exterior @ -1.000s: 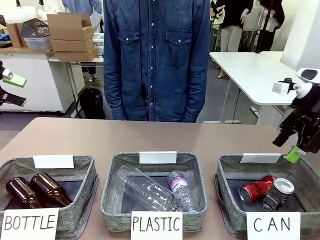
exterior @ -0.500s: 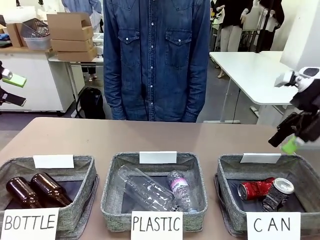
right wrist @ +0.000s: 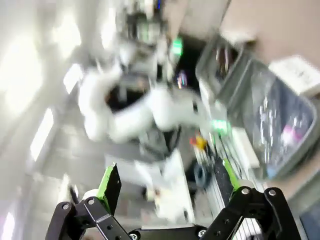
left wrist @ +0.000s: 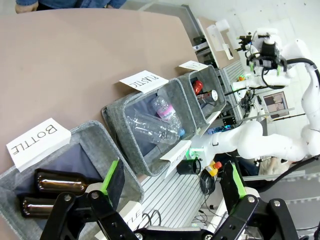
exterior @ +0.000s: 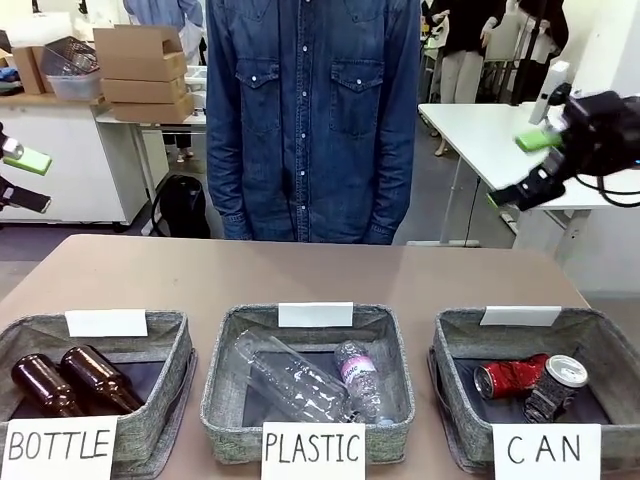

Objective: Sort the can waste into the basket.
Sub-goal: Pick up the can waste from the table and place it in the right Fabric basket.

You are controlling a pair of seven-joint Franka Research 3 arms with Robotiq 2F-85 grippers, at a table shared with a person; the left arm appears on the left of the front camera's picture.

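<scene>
Left hand [exterior: 18,180] sits at the far left edge of the front view, raised above the table [exterior: 300,275], its two green-padded fingers [exterior: 30,160] spread wide with nothing between them. In the left wrist view the same hand [left wrist: 172,187] is spread wide over the near-left basket.

Left to right along the near edge of the table stand three grey woven baskets, each with a white sign. The "BOTTLE" basket [exterior: 170,345] holds two brown glass bottles [exterior: 70,380] lying side by side. The "PLASTIC" basket [exterior: 225,360] holds clear plastic bottles [exterior: 300,380] lying across each other. The "CAN" basket [exterior: 455,350] stands at the right. Both cans lie inside it: the red dented can [exterior: 510,378] on its side, and the dark can [exterior: 555,385] with the silver top just right of it, touching it.

A person in a denim shirt [exterior: 310,120] stands at the far side of the table, behind the middle basket.

Right hand [exterior: 520,170] is raised high at the right, well above and beyond the "CAN" basket, fingers wide apart and empty. The right wrist view is motion-blurred; the hand [right wrist: 167,182] there is likewise spread wide.
</scene>
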